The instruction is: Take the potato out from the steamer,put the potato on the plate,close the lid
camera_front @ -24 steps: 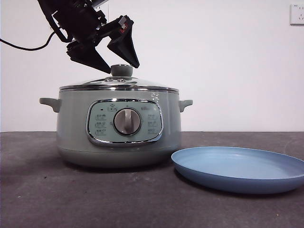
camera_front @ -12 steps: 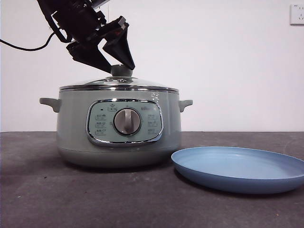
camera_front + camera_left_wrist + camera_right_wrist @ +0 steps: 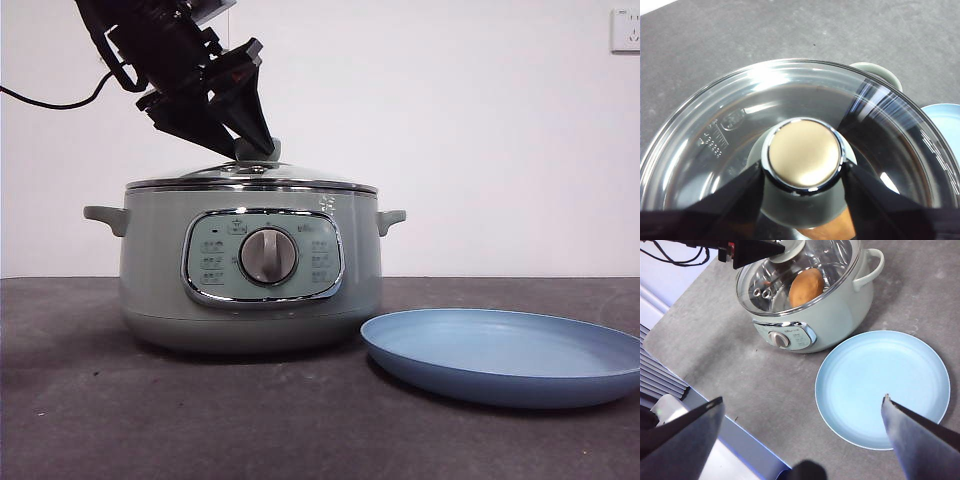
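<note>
Potato (image 3: 806,287) sits under the lid (image 3: 790,150), whose knob (image 3: 804,160) the left hand (image 3: 802,172) grips.

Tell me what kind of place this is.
Probably a lab bench staged as a kitchen: a sage-green electric steamer and light-blue round plate on a bare grey table, against a plain white wall.

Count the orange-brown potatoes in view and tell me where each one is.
1. The oval orange-brown potato lies inside the sage-green steamer, under the glass lid, whose knob the left gripper is clamping. More might be hidden.
</note>
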